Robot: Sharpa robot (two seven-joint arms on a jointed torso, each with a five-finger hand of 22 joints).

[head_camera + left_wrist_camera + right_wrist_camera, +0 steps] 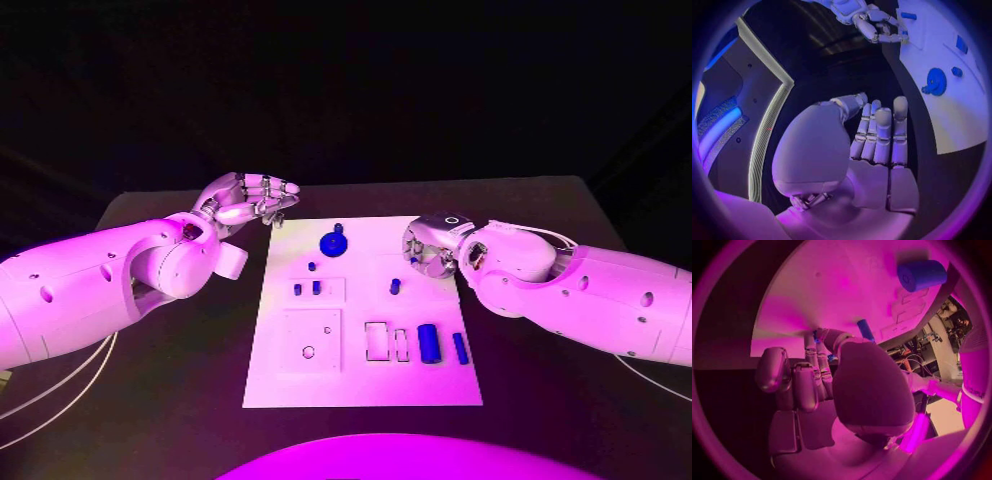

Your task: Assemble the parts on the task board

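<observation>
While our left hand hovers empty, fingers loosely apart, upper left of the task board, whether our right hand at its right edge holds anything, we cannot tell.

Black table, white task board lying flat on its middle, long side running away from the robot, dark table surface showing on both sides of the task board and beyond its far edge
</observation>
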